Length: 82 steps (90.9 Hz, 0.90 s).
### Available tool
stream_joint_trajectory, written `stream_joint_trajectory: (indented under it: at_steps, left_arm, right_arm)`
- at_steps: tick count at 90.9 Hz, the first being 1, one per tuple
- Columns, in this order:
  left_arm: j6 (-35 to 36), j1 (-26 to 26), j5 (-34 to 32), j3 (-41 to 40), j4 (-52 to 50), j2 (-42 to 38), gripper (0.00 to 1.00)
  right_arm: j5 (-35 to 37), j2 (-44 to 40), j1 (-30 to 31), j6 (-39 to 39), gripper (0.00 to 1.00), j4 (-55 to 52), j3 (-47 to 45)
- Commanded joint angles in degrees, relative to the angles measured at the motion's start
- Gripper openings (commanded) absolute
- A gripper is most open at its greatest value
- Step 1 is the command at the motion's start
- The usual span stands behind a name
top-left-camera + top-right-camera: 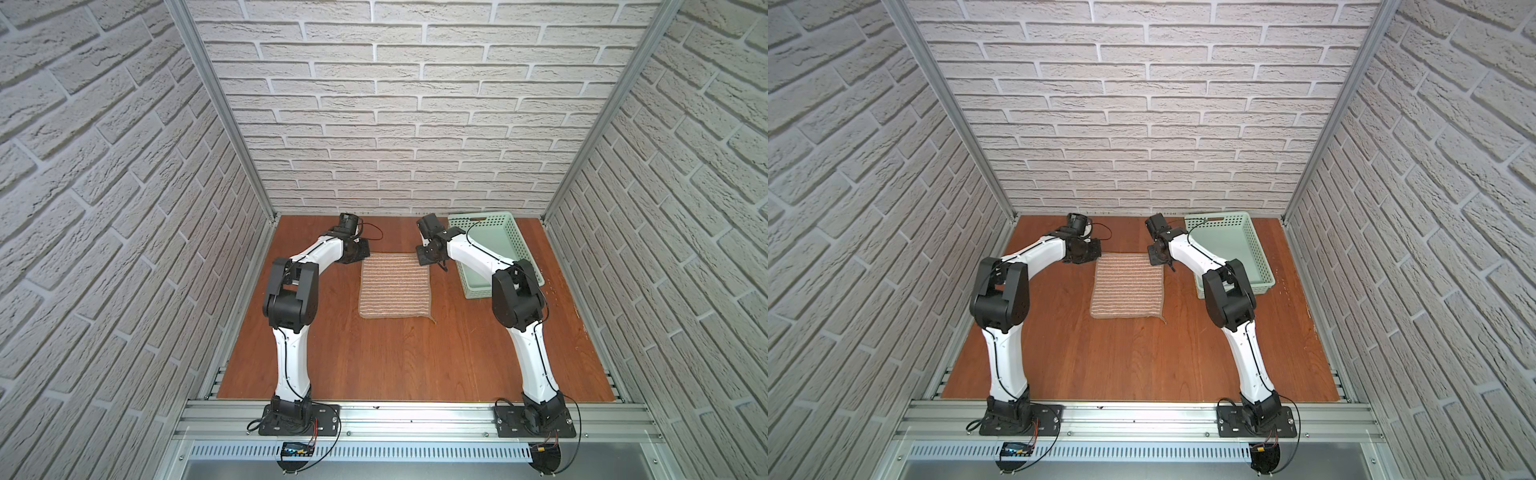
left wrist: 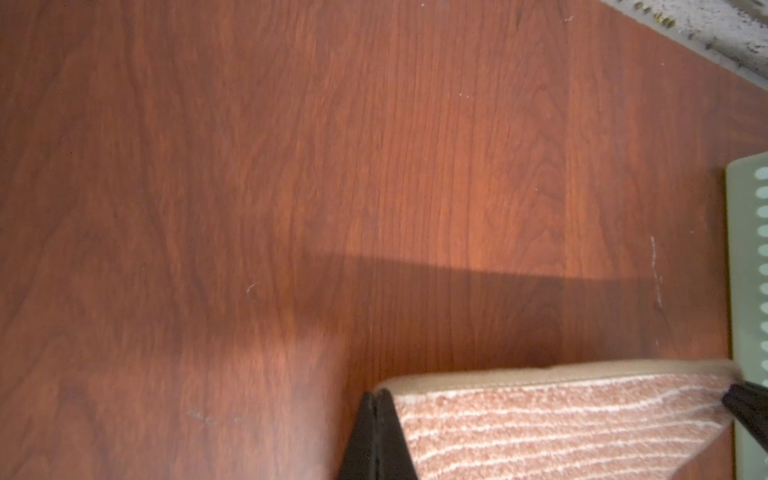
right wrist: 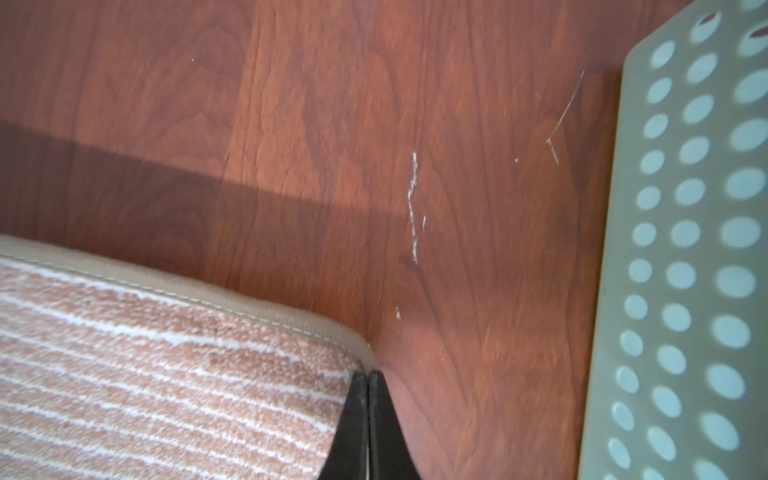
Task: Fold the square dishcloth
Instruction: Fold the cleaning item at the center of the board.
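cloth (image 1: 394, 286) lies on the table (image 1: 395, 365), a little toward 12 o'clock from the table's middle. we see it in both top views. it is tan with thin pale stripes, and it is spread out, not folded. a loose thread (image 1: 433, 321) hangs off its 5 o'clock corner.

our left gripper (image 1: 365, 255) is at the cloth's 11 o'clock corner. in the left wrist view its two black fingers (image 2: 376, 432) are pressed tight together, and the corner of the cloth (image 2: 561, 424) is pinched at their tips.

our right gripper (image 1: 424, 257) is at the cloth's 1 o'clock corner. in the right wrist view its fingers (image 3: 368, 419) are also squeezed together, with that corner of the cloth (image 3: 166, 361) caught at their tips.

in both wrist views the edge between the two corners looks a bit raised, with a dark shadow on the wood next to it.

a pale green basket (image 1: 525, 245) with round holes in its sides sits at 3 o'clock from the right gripper, near it but not touching the cloth. the right arm reaches over part of the basket.
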Motion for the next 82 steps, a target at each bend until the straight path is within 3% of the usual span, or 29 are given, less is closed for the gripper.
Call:
stream_joint_trajectory:
  at_steps: [1,31,82]
  left_arm:
    - [-0.8,0.6,1.2,0.8,2.6,0.8,0.00]
    - [-1.4,0.6,3.7,-2.5,7.0,-2.3,0.00]
    - [-3.7,0.6,4.4,-13.8,14.1,-10.7,0.00]
  right_arm:
    - [1.7,0.6,-0.4,-0.7,0.03,1.8,1.1]
    - [-0.7,-3.6,-0.3,-0.7,0.03,6.6,-3.2]
    - [-1.9,-13.9,0.3,0.0,0.03,15.6,-18.7]
